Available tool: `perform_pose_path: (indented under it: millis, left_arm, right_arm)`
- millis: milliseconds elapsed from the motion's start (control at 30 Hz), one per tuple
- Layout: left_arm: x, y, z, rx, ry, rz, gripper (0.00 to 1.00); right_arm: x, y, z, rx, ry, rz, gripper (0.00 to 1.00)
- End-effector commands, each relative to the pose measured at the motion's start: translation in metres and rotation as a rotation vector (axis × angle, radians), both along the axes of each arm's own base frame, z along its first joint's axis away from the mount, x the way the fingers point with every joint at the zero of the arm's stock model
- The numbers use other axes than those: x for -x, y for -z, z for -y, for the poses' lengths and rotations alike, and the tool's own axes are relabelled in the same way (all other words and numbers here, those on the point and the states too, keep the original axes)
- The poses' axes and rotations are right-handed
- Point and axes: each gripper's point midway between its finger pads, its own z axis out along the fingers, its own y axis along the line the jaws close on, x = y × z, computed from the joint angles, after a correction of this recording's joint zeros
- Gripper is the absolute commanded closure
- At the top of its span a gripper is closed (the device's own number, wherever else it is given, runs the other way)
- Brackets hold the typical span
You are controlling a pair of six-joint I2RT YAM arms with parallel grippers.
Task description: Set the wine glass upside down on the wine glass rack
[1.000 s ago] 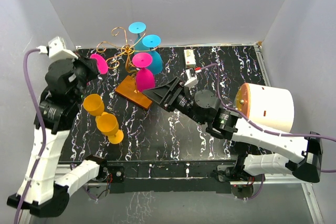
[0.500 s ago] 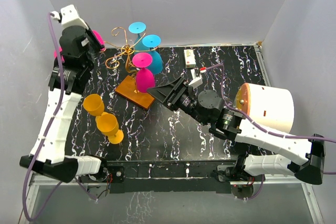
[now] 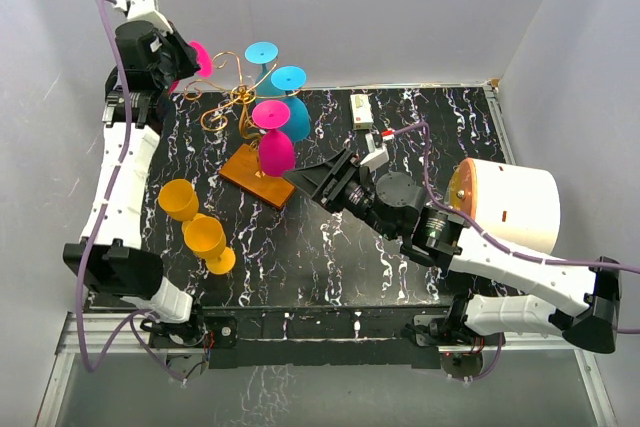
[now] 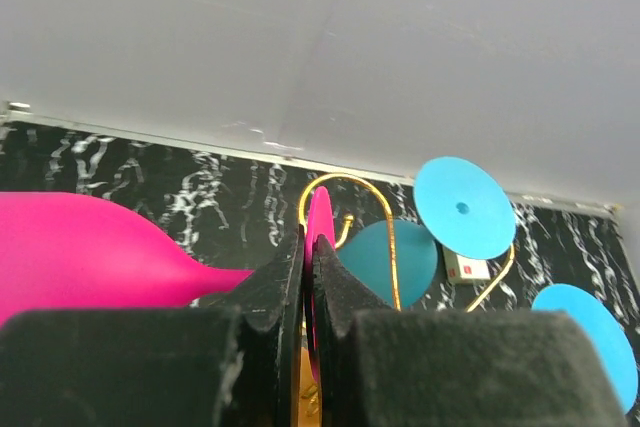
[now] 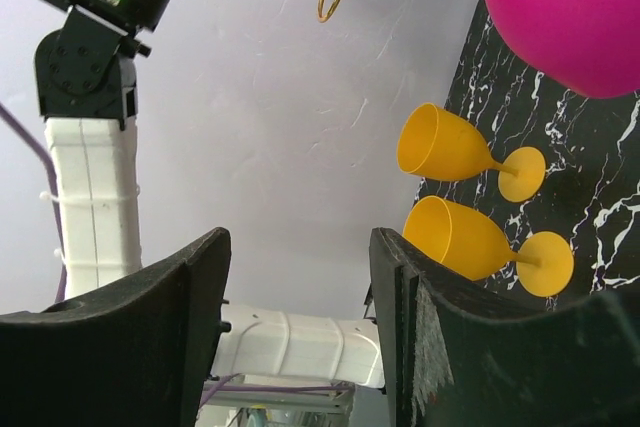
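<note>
My left gripper (image 3: 186, 59) is raised at the back left, shut on the foot of a magenta wine glass (image 3: 201, 59). In the left wrist view the gripper (image 4: 308, 247) pinches the thin foot disc (image 4: 320, 219) edge-on, and the bowl (image 4: 80, 252) lies to the left. The gold wire wine glass rack (image 3: 236, 97) stands just right of it on an orange-brown base (image 3: 250, 175). One magenta glass (image 3: 276, 150) and two blue ones (image 3: 290, 82) hang upside down on it. My right gripper (image 3: 303, 180) is open beside the base, holding nothing.
Two yellow glasses (image 3: 180, 199) (image 3: 207, 239) stand upright on the black marbled table (image 3: 330, 247) at the left. A big white cylinder (image 3: 510, 204) sits at the right and a small white box (image 3: 362, 110) at the back. Grey walls close in on three sides.
My left arm has carried the magenta glass from beside the rack's left further back, at the level of the rack's top. The right gripper has edged slightly right.
</note>
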Motion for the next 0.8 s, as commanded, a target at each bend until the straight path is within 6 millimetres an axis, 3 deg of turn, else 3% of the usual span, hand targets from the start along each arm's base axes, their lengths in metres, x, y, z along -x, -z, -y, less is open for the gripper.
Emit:
perform_pose_path:
  millis: [0, 300, 633, 767]
  left_arm:
    - [-0.011, -0.025, 0.023, 0.058, 0.171, 0.086, 1.0]
    - [-0.015, -0.003, 0.036, 0.153, 0.27, 0.044, 1.0]
    - [0.001, 0.001, 0.042, 0.229, 0.326, 0.045, 1.0]
    - [0.002, -0.003, 0.054, 0.276, 0.391, 0.066, 1.0]
  right_arm:
    - [-0.001, -0.028, 0.015, -0.045, 0.036, 0.05, 0.45]
    - [-0.005, -0.024, 0.017, -0.034, 0.052, 0.05, 0.45]
    - [-0.005, -0.02, 0.017, -0.035, 0.049, 0.033, 0.45]
    - [-0.005, -0.018, 0.016, -0.036, 0.045, 0.027, 0.44]
